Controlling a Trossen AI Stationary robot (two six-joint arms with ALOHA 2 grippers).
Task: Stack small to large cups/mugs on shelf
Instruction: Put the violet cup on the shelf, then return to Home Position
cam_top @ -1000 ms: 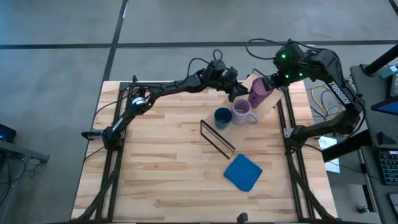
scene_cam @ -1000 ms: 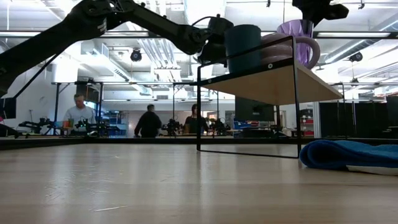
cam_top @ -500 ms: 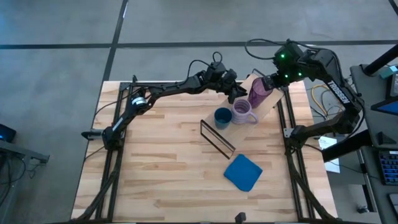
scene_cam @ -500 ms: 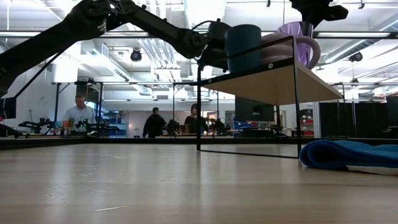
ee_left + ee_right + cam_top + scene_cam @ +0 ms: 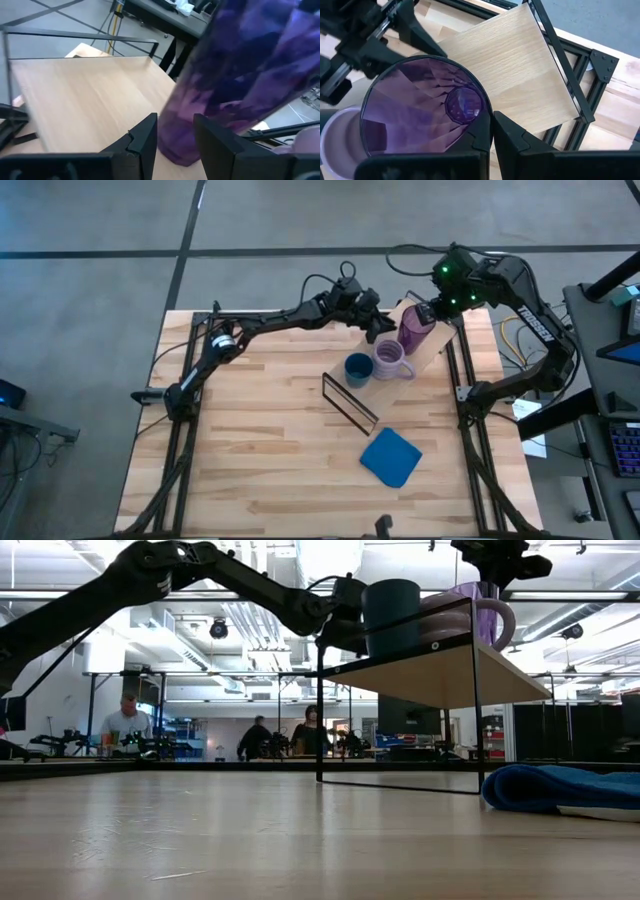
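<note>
A blue cloth (image 5: 390,457) lies on the striped tabletop (image 5: 260,450); people (image 5: 128,720) stand in the room behind.

The bench (image 5: 260,440) is showing striped butcher-block wood with a smooth, faintly glossy finish, while the shelf (image 5: 520,65) is showing paler, matt wood grain on a thin black wire frame. The tumbler (image 5: 422,107) is looking like translucent, glossy purple plastic with faceted walls, and the blue cloth (image 5: 390,457) at 5 o'clock is looking soft and matt.
</note>
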